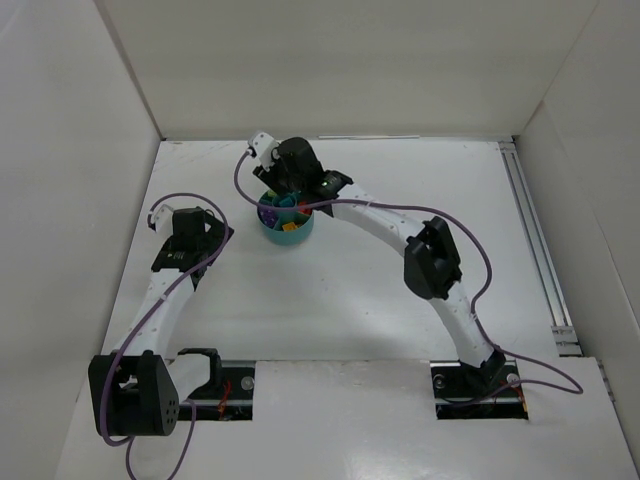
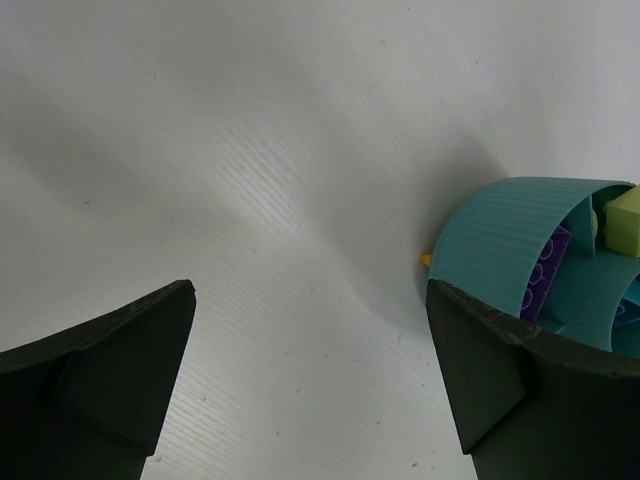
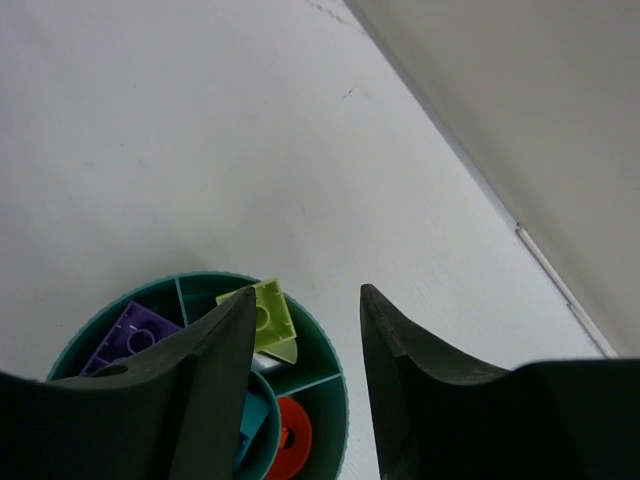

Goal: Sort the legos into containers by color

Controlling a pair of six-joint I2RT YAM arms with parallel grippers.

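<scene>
Top external view showed the teal dish [image 1: 291,236] sitting on the white table [image 1: 350,300], toward the far side and a little left of centre. The right claw [image 1: 292,196] hung directly over the dish, and its wrist covered the far part of the rim. The left claw [image 1: 222,236] rested to the left of the dish, near it but apart. In the dish, a purple brick [image 1: 268,212] lay in a left compartment and a yellow brick [image 1: 290,228] in a near one. From the right wrist camera, the right claw [image 3: 308,300] stood part open above the dish [image 3: 336,365], with nothing between its two fingers. Below it a lime brick [image 3: 265,318] leaned tilted in one wedge, the purple brick [image 3: 135,335] lay flat in the wedge beside it, and an orange-red round piece [image 3: 290,435] sat in another wedge. The left wrist camera showed the left claw [image 2: 310,300] spread wide and empty over bare table, its right finger just beside the dish wall [image 2: 500,240]. Over that wall the purple brick [image 2: 545,275] and the lime brick [image 2: 625,225] were visible. A small orange tip [image 2: 426,258] showed at the foot of the wall; I could not tell what it was.
</scene>
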